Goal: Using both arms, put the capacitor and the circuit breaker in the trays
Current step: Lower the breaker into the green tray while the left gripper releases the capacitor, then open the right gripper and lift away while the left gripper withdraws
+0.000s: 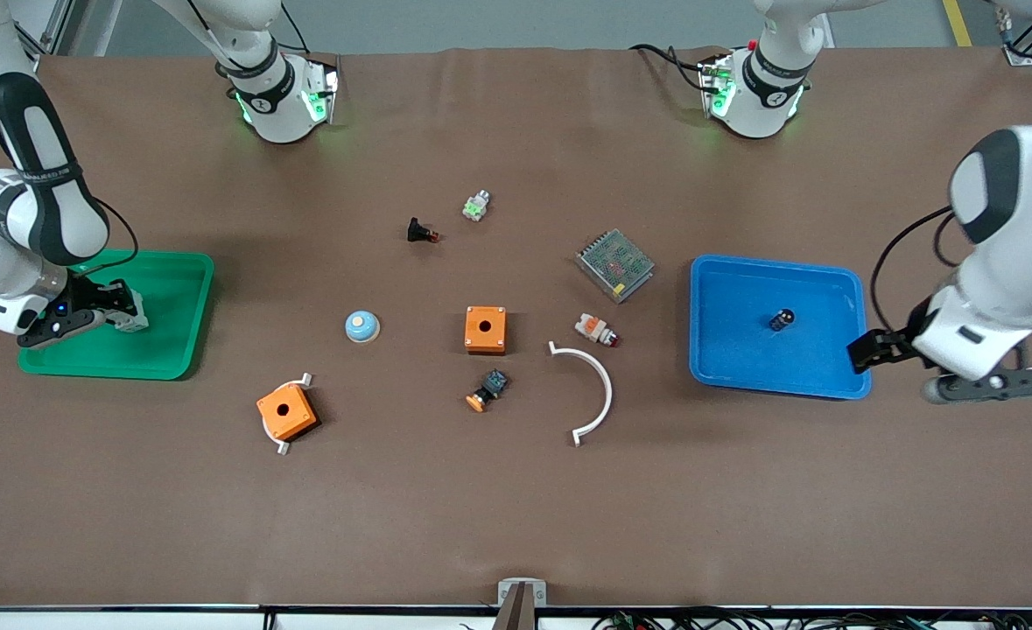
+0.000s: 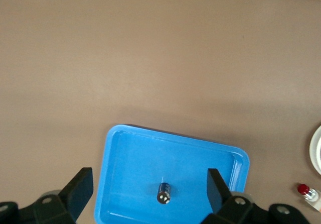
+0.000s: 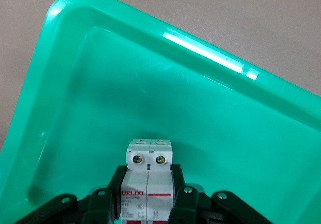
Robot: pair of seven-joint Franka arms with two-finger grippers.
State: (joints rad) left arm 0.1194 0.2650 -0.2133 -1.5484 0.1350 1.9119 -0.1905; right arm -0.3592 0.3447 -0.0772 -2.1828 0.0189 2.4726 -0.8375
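Jaws first: my right gripper (image 1: 122, 311) is clamped on the circuit breaker (image 1: 133, 320) over the green tray (image 1: 179, 280); my left gripper (image 1: 866, 350) hangs spread wide and empty over the blue tray's (image 1: 726, 280) edge at the left arm's end of the table. Front view: the capacitor (image 1: 782, 319) lies inside the blue tray, apart from every wall, so that half looks done. The loose parts, namely the orange box (image 1: 485, 329), the white arc (image 1: 599, 385) and the meshed power unit (image 1: 614, 264), sit mid-table, well apart from both trays, so either arm has open cloth for pulling away. Left wrist view: my fingers (image 2: 80, 189) stand on either side of the capacitor (image 2: 164, 193) and clear of it; the tray rim (image 2: 108, 174) runs far below one finger. Risk as I judge it: only a deep drop from here could catch that rim and shove the tray, or roll the little cylinder. Staying high is safest. Right wrist view: the circuit breaker (image 3: 149, 184) sits gripped between my fingers (image 3: 183, 194), screw end toward the tray's corner wall (image 3: 65, 13), bare tray floor ahead. I cannot tell if it touches the floor. Letting go high, it could tip or bounce; a tilted release might drag it out with a finger.
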